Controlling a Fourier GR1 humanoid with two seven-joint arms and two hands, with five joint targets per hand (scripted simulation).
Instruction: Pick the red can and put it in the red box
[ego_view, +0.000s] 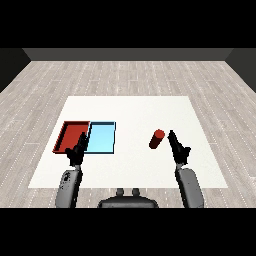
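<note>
White table (130, 110): red can (156, 139) unlabelled beside right hand (178, 148).

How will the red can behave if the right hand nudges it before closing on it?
The can looks upright, so a nudge would probably slide or tip it. Its round, smooth-looking side may slip between fingers. It looks rigid, so likely no crushing. The right hand is beside it, apparently not touching.

Both grey forearms reach forward, left robot hand (78, 149) and right robot hand (178, 148) with straight fingers.
</note>
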